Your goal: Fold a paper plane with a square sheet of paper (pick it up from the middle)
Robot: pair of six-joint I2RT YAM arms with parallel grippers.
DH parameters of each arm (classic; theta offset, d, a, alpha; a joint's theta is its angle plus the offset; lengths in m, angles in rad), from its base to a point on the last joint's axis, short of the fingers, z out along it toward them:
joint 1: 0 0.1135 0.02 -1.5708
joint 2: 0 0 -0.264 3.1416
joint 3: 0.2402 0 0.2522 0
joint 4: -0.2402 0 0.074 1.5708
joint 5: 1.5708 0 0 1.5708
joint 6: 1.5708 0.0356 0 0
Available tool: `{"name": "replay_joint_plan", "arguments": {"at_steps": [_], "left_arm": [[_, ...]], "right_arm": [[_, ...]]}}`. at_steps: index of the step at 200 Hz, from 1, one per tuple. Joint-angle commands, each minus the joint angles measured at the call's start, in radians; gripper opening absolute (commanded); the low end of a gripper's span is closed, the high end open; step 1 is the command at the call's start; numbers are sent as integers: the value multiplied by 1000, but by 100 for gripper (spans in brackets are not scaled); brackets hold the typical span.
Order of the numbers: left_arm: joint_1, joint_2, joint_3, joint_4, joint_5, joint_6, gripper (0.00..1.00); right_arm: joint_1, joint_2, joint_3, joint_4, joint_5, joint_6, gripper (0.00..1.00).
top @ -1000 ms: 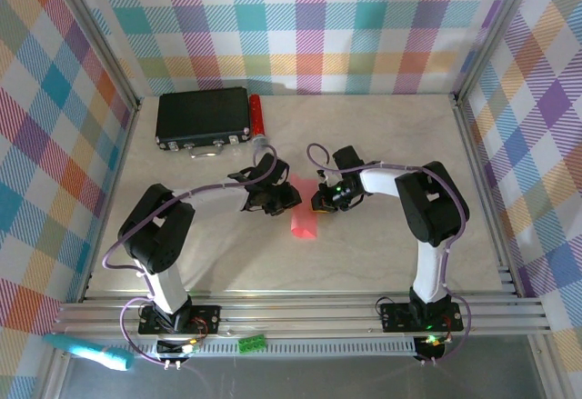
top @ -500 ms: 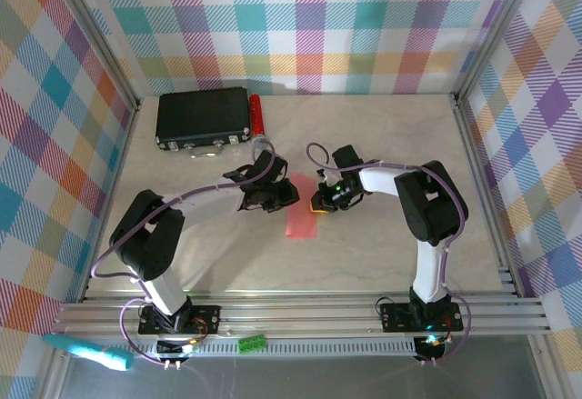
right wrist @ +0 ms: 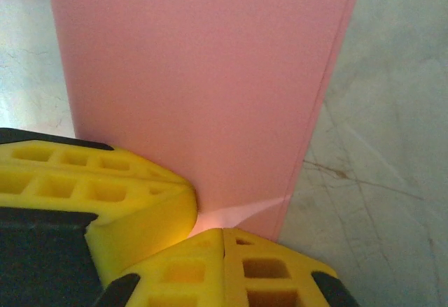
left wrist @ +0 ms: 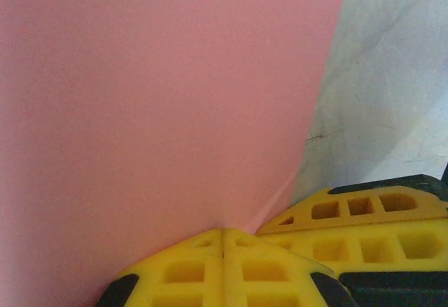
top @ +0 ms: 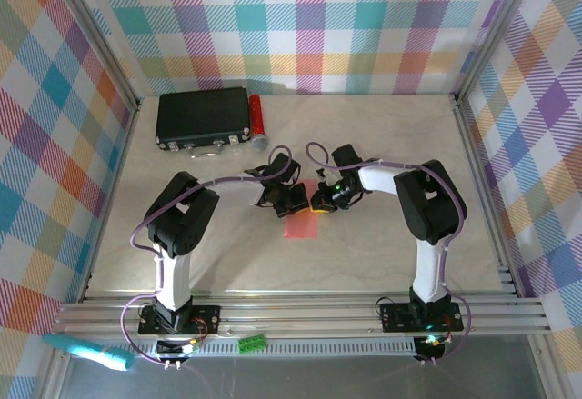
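The square sheet of paper is a pink-red sheet folded to a narrow strip, lying mid-table and pointing toward the near edge. My left gripper and right gripper meet side by side at its middle. In the left wrist view the paper runs up from my left gripper, whose yellow jaws are shut on its edge. The right gripper's fingers sit just beside it. In the right wrist view my right gripper is shut on the paper, with a small crease at the pinch.
A black box lies at the back left, with a small red cylinder with a grey end against its right side. Bare pale table spreads to the right and toward the near edge. Checkered walls close in three sides.
My left gripper has moved right until it touches the right gripper. The paper has stayed nearly as it lay, and the left arm's elbow has shifted right.
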Motion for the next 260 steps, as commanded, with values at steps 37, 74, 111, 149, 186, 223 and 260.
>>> {"name": "replay_joint_plan", "arguments": {"at_steps": [37,74,111,149,186,223,260], "left_arm": [[47,16,-78,17,50,15,1],[97,-19,-166,54,80,71,1],[175,-86,-249,101,129,108,2],[244,-180,-281,88,144,141,2],[218,-247,-268,197,216,74,2],[127,-156,-205,319,216,-9,2],[99,-34,-165,395,210,-61,2]], "right_arm": [[8,144,-48,-181,262,-11,4],[8,166,-38,-224,310,-1,4],[7,179,-26,-245,330,12,4],[8,178,-21,-245,335,12,4],[9,174,-17,-241,323,14,4],[8,184,-13,-234,315,24,4],[8,190,-11,-237,320,26,4]]}}
